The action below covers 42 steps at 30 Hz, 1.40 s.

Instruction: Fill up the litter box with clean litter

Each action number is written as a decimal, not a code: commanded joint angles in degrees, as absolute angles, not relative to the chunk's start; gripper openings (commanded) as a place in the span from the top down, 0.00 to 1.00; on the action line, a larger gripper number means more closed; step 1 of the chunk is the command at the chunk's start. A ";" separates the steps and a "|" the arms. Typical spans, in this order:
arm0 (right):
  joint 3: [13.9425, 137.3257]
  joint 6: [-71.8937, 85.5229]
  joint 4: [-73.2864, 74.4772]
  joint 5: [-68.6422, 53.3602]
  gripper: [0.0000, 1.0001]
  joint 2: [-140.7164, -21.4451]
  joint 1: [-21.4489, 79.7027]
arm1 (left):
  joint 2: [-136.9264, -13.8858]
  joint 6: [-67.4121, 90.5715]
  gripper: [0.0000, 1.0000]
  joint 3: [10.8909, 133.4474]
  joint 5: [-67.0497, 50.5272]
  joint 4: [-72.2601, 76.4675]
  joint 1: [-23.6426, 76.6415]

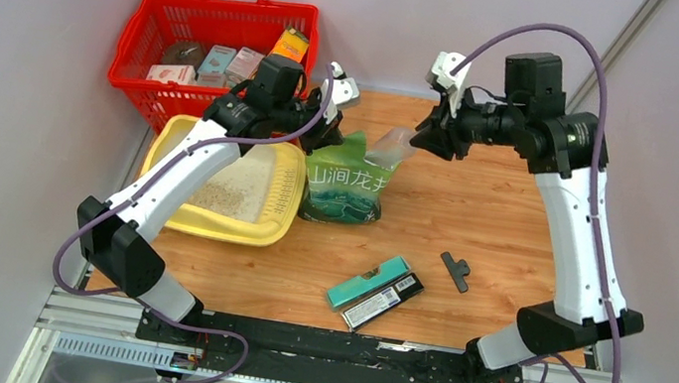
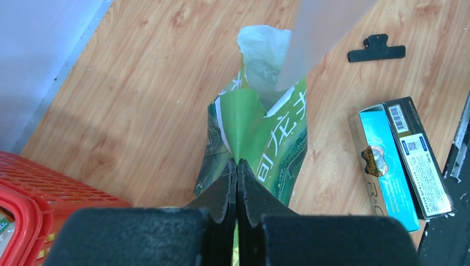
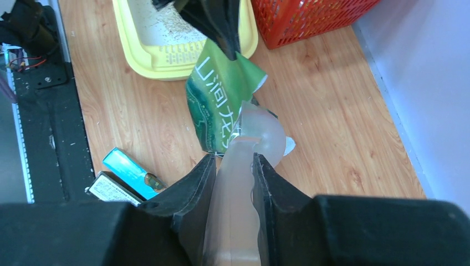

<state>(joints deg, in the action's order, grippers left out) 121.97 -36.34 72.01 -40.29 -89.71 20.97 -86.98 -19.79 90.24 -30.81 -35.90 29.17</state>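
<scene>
The pale-yellow litter box (image 1: 228, 229) lies at the left, with beige clean litter (image 1: 238, 187) spread inside; both also show in the right wrist view, the box (image 3: 166, 58) and the litter (image 3: 161, 22). Beside the box stands the green printed bag (image 1: 346, 187). My left gripper (image 1: 325, 134) is shut on the bag's upper edge (image 2: 246, 119), its jaws pinched together on the film (image 2: 237, 162). My right gripper (image 1: 434, 130) is shut on the handle of the translucent scoop (image 3: 260, 133), whose bowl sits at the bag's open mouth (image 3: 219, 100).
A red mesh basket (image 1: 228, 31) with several packets stands behind the litter box. A teal box and a black box (image 1: 377, 287) lie side by side at the front centre. A black clip (image 1: 455, 271) lies to their right. Walls close in on both sides.
</scene>
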 commanded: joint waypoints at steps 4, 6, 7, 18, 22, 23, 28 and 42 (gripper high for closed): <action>119.62 -38.67 74.97 -41.40 1.00 -86.92 21.27 | -84.02 -17.58 1.00 90.44 -30.94 -30.32 29.44; 118.83 -39.81 74.71 -40.26 1.00 -86.92 21.27 | -83.94 -17.49 1.00 90.44 -30.85 -30.23 29.44; 118.48 -40.16 74.27 -39.82 1.00 -86.84 21.36 | -83.94 -17.49 1.00 90.61 -30.85 -30.15 29.44; 124.97 -42.45 74.44 -39.02 1.00 -90.79 21.36 | -83.67 -18.02 1.00 90.35 -30.68 -31.29 29.44; 126.65 -43.06 75.94 -39.73 1.00 -91.50 21.18 | -83.76 -18.02 1.00 90.18 -30.67 -31.29 29.44; 126.65 -43.50 76.11 -39.73 1.00 -91.41 21.44 | -83.85 -17.76 1.00 90.26 -30.59 -31.29 29.44; 125.86 -45.08 76.90 -39.03 1.00 -91.49 21.44 | -84.02 -17.93 1.00 90.35 -30.67 -31.38 29.44; 128.13 -51.76 83.13 -39.64 1.00 -98.78 22.06 | -82.97 -17.31 1.00 90.70 -34.36 -30.85 29.44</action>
